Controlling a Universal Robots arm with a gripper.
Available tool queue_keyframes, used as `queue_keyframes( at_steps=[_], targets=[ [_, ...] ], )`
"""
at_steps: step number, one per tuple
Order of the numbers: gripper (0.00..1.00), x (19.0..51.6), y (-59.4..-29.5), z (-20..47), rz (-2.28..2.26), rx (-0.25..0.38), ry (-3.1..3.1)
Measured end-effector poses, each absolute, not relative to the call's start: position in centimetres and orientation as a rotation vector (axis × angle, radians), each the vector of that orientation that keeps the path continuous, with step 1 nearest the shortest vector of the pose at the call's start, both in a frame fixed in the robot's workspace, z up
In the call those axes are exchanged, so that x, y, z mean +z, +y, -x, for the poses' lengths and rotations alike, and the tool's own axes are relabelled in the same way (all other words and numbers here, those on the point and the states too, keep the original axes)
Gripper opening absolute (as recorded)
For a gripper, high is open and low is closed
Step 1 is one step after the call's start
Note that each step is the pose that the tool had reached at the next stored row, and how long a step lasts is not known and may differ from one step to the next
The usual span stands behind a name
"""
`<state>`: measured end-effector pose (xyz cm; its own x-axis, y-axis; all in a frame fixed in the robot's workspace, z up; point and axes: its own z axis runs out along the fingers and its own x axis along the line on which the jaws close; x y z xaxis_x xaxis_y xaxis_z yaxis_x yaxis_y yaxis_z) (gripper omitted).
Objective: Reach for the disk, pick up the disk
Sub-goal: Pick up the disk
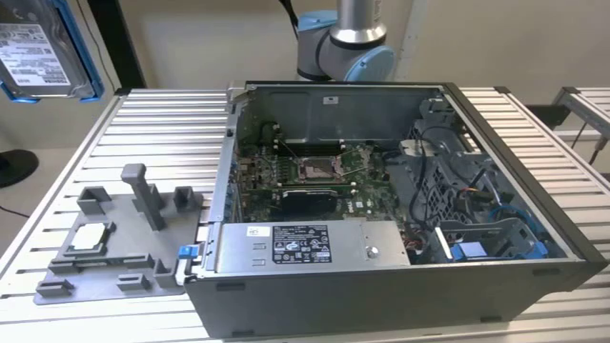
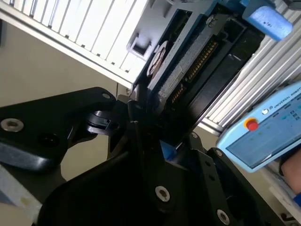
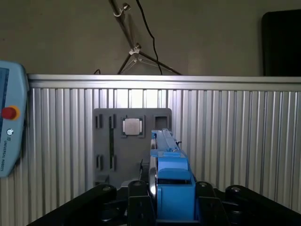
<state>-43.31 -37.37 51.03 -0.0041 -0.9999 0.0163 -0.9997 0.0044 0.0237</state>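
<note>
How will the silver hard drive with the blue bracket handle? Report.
The flat silver metal hard drive looks rigid, so sagging seems unlikely. Held edge-on in the claw, it may pivot. Its exposed connector pins suggest fragility.

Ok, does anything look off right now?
Nothing stands out. The gripper is shut on the disk, held clear of the table; the grey stand lies flat beside the open computer case, chip seated in it.
</note>
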Motion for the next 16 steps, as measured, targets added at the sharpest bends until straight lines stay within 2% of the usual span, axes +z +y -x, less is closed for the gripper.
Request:
queue_keyframes(
  at_steps=[9,16],
  targets=[
    [0.0,52.8,-37.4,43.3,-2.196,-0.007,-2.206],
    [0.0,52.9,-37.4,43.3,-2.196,-0.007,-2.205]
  ],
)
